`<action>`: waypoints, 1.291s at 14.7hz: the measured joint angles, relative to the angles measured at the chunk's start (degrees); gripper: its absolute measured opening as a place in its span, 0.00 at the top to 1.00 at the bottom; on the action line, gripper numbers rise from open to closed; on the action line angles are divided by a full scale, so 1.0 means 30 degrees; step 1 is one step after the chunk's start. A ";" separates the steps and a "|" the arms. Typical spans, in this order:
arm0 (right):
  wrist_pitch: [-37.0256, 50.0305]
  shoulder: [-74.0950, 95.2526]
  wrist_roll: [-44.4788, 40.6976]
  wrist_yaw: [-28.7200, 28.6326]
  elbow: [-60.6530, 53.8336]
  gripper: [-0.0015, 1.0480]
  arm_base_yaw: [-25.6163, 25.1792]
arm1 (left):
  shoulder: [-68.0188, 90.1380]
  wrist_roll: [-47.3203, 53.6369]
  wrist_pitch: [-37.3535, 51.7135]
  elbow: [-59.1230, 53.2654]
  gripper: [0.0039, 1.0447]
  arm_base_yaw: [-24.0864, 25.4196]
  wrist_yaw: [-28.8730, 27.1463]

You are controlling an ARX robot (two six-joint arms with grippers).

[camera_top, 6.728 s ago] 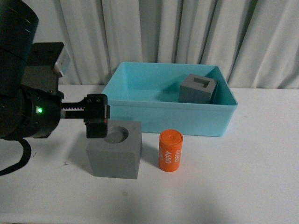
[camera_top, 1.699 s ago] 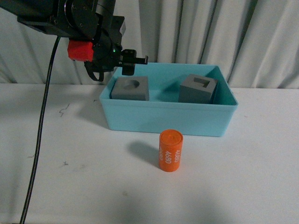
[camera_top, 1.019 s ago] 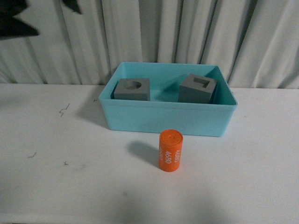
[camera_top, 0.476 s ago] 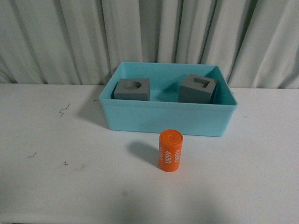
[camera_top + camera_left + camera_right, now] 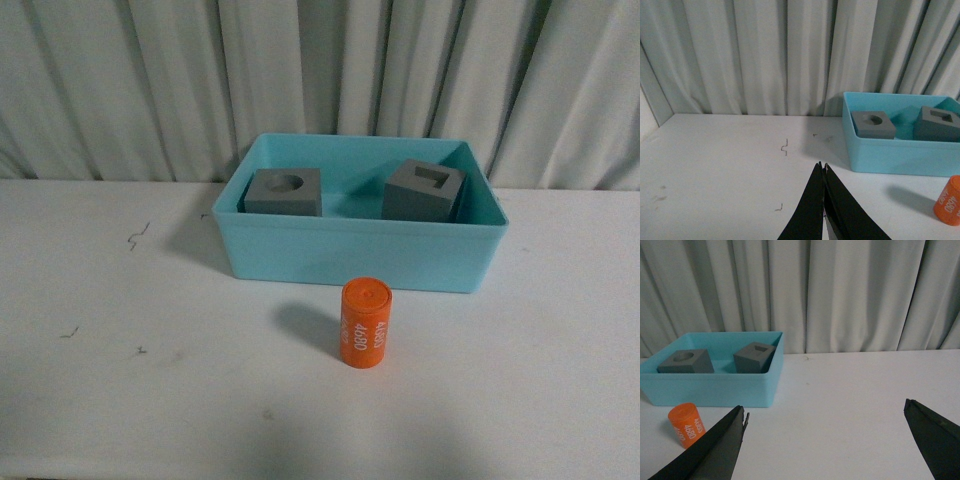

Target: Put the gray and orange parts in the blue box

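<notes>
Orange cylinder (image 5: 366, 323) standing upright on the white table (image 5: 120, 340), outside the blue box (image 5: 360, 258), near its front wall but not touching it. Sitting inside the box: the gray cube with the round hole (image 5: 283, 192) toward the left end and the gray cube with the rectangular hole (image 5: 424, 192) toward the right end, well apart from each other. Showing in the wrist views: the left gripper (image 5: 822, 166) hanging over bare table with its jaws pressed together, gripping nothing, and the right gripper (image 5: 825, 407) spreading wide, carrying nothing, with the cylinder off beyond one finger.

Probably risking a topple above all: being tall for its small base, and tipping if one finger is striking the side before the other, or if a descending fingertip is clipping the top edge. Then likely rolling away across the table on its round side. Also risking a slip from a pinch sitting too high on the smooth curved wall, and a knock against the box's rim if the lift is running too low.

Pointing the long axis straight up, with the flat circular end facing the ceiling and the white lettering running lengthwise along the side toward the robot.
</notes>
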 joint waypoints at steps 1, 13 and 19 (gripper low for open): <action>0.0007 0.0000 0.0000 0.0000 0.0000 0.06 0.0000 | -0.0699 0.0000 -0.0539 -0.0160 0.99 -0.0036 0.0015; 0.0007 0.0000 0.0000 0.0000 0.0000 0.06 0.0000 | -0.5982 0.0000 -0.4889 -0.0794 0.99 -0.0036 0.0007; 0.0015 -0.0007 0.0000 0.0007 0.0000 0.06 0.0000 | -0.9413 0.0007 -0.8604 -0.0787 0.99 -0.0036 0.0022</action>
